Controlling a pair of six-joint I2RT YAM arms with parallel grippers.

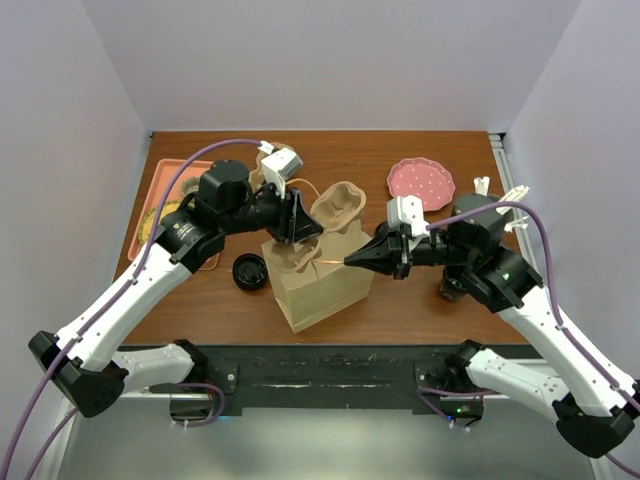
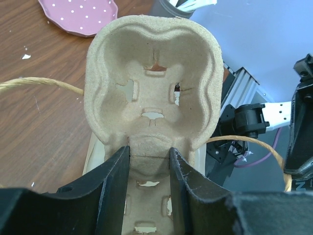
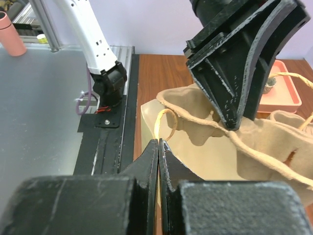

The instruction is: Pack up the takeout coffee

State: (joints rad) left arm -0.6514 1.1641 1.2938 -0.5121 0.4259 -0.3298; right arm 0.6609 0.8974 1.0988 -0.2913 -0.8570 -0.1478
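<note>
One black cup (image 1: 249, 271) lid lies on the table left of the tan paper bag (image 1: 318, 290). A dark shape (image 1: 451, 289) under my right arm may be a cup; I cannot tell. The tan pulp cup carrier (image 1: 335, 208) sits tilted in the bag's mouth with empty pockets (image 2: 151, 83). My left gripper (image 1: 297, 228) is shut on the carrier's middle ridge (image 2: 149, 152). My right gripper (image 1: 350, 260) is shut on the bag's twine handle (image 3: 159, 142).
A pink dotted plate (image 1: 421, 182) lies at the back right. An orange tray (image 1: 152, 215) lies at the back left under my left arm. The bag's handles (image 2: 39, 83) arc out to both sides.
</note>
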